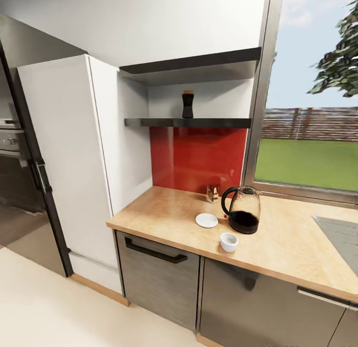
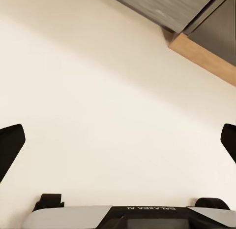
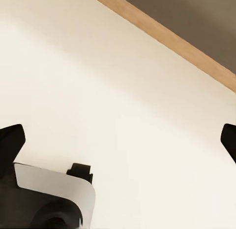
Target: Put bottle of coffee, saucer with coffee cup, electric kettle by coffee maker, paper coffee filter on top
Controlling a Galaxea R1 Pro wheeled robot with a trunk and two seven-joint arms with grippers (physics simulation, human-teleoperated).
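Kitchen countertop (image 1: pixel 169 215) of light wood over dark grey cabinet fronts (image 1: pixel 159 282), running rightward to a grey sink (image 1: pixel 343 235) cut off at the frame's edge. Electric kettle (image 1: pixel 242 210) upright near the middle, handle to the left. Saucer (image 1: pixel 207 220) just left of it, apart from it. Coffee cup (image 1: pixel 229 241) nearer the front edge, off the saucer. Small shiny holder (image 1: pixel 212 192) behind, too small to make out. Bottle of coffee (image 1: pixel 187 104) up on the dark shelf (image 1: pixel 189 122) above the red backsplash (image 1: pixel 199 158).

Left gripper (image 2: pixel 118 140) and right gripper (image 3: pixel 118 140) both spread wide over pale floor (image 2: pixel 98 91), only dark fingertips (image 2: pixel 11 140) showing at the edges.
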